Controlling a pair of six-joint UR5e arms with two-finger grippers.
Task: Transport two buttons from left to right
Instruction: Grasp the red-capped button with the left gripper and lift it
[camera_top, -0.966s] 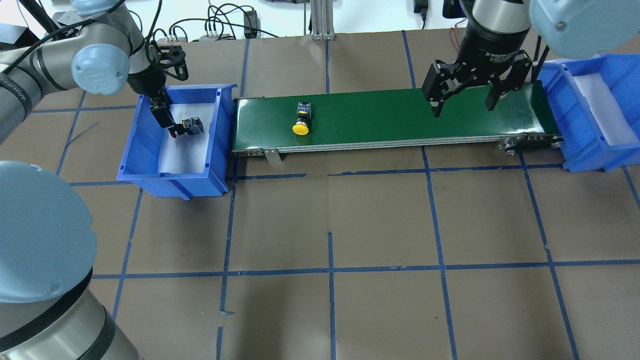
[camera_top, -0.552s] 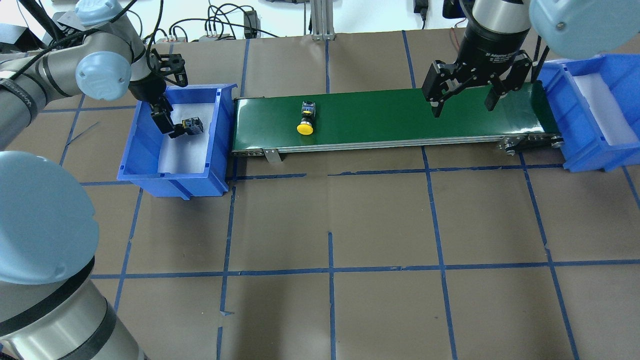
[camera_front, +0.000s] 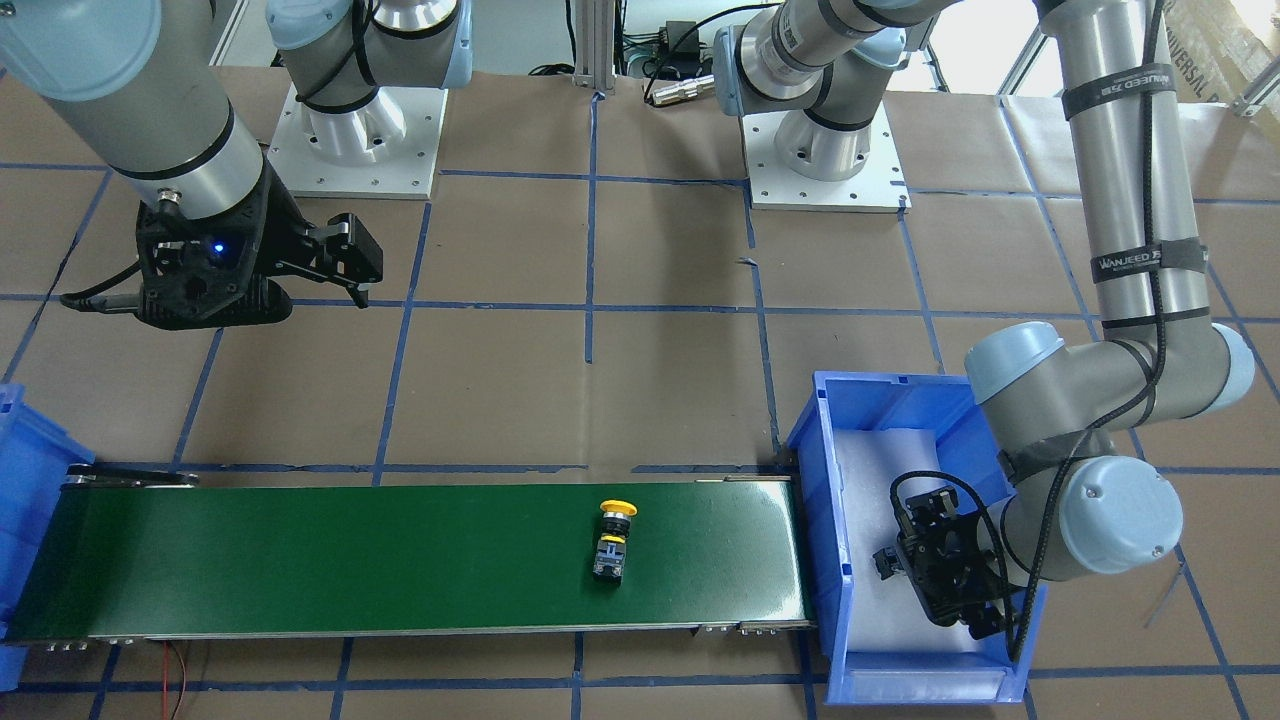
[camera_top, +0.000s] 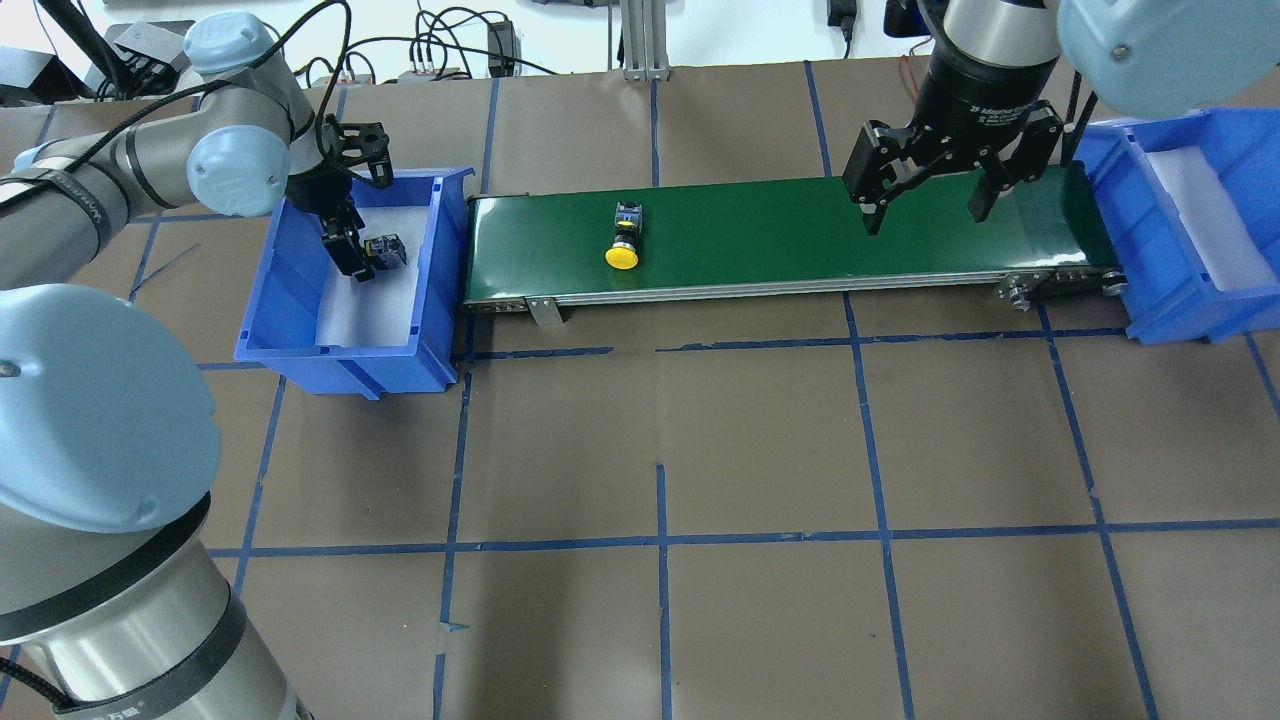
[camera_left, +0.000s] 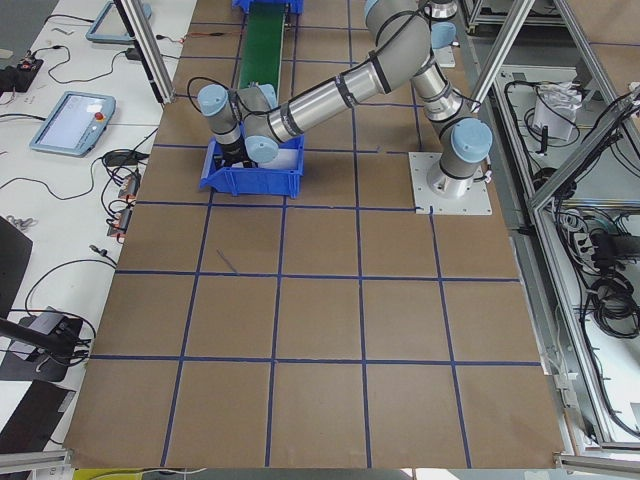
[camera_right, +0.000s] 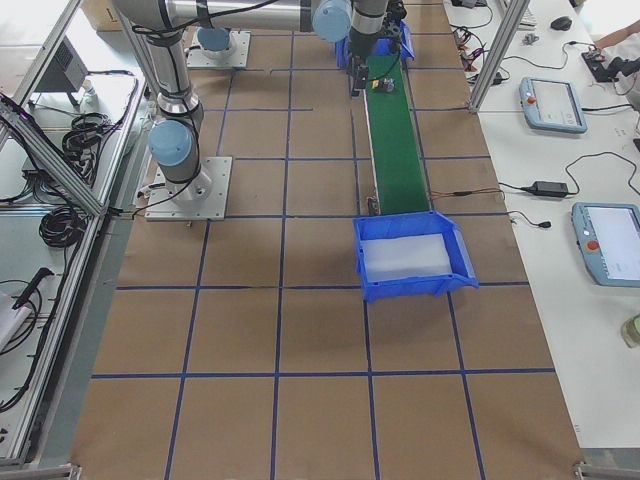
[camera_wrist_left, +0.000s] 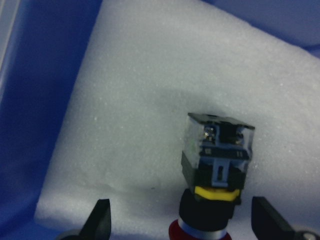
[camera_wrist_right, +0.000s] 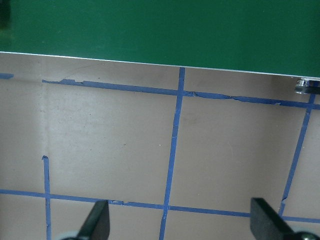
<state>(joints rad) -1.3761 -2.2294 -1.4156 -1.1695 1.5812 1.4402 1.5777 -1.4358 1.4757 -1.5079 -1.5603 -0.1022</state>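
Yellow button (camera_top: 622, 256) is drifting toward three o'clock along the belt (camera_top: 780, 235). We are straddling the red button (camera_wrist_left: 217, 150) in the nine-o'clock bin (camera_top: 300, 345), left pincer (camera_wrist_left: 182, 222) open; closing comes next. Right pincer (camera_top: 925, 205) is hanging open.

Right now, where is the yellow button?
In the overhead view, the yellow button lies on its side on the green conveyor belt, toward its left end, near the left blue bin.
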